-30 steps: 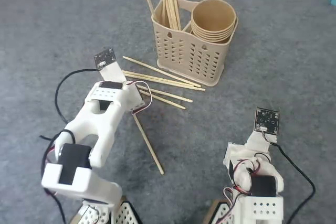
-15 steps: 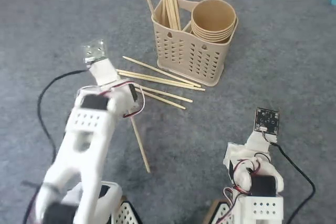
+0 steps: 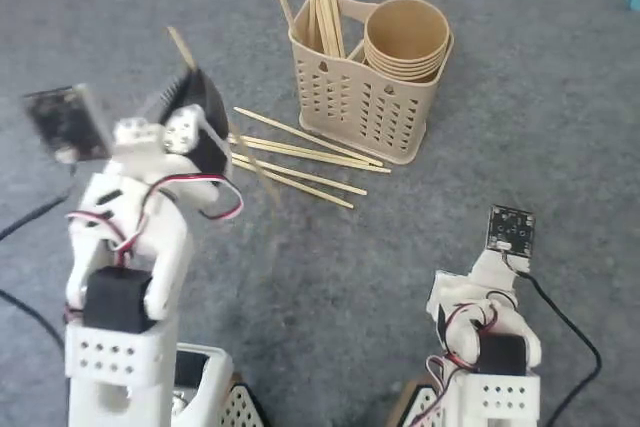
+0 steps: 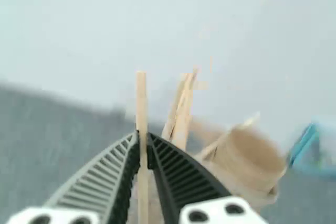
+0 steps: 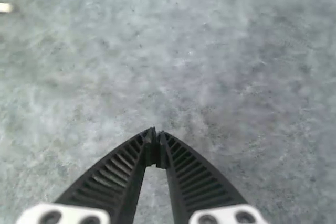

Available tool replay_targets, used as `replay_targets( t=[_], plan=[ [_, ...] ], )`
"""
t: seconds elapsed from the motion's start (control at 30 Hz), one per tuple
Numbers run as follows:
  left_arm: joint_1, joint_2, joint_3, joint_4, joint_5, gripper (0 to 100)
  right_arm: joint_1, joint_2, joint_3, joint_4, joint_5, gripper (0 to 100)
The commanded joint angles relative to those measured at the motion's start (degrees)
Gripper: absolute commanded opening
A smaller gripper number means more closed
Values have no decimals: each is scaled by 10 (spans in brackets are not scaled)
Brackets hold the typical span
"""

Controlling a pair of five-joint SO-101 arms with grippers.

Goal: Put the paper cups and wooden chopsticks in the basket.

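Plainly, our left gripper (image 4: pixel 143 138) pinches one chopstick (image 4: pixel 140 98), which juts past its tips; arm raised near the basket (image 3: pixel 362 112). Right gripper (image 5: pixel 155 132) closed, empty.

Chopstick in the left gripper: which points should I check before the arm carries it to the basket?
1. Left gripper shut on the chopstick: ok.
2. Held chopstick clear of the loose chopsticks: cannot tell.
3. Basket upright: ok.
4. Paper cups already in the basket: ok.
5. Right gripper shut, away from the basket: ok.
6. All chopsticks off the carpet: not ok.
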Motion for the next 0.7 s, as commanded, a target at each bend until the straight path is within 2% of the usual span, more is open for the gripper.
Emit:
replay_targets(
  t=[0.0, 0.07, 0.17, 0.23, 0.27, 0.37, 0.4, 0.5, 0.67],
  plan=[
    [3, -11, -35, -200, -49, 10, 26, -9, -5, -2, 7, 10],
    [4, -6, -25, -286, -61, 10, 30, -9, -9, -22, 57, 10],
    [26, 27, -13, -418, -62, 10, 33, -9, 6, -124, 255, 10],
    [31, 60, -16, -476, -62, 10, 31, -6, 11, -215, 370, 8],
    [33, 76, -22, -487, -62, 10, 28, -7, 11, -231, 381, 8],
    [34, 127, -64, -488, -62, 10, -18, -4, 10, -211, 305, 10],
    [34, 145, -81, -490, -62, 10, -33, -6, 10, -191, 302, 15],
    [45, 214, -148, -489, -62, 10, -43, -6, 10, -153, 351, 49],
    [56, 334, -240, -488, -66, 10, -40, -6, 10, -147, 360, 54]
  ],
)
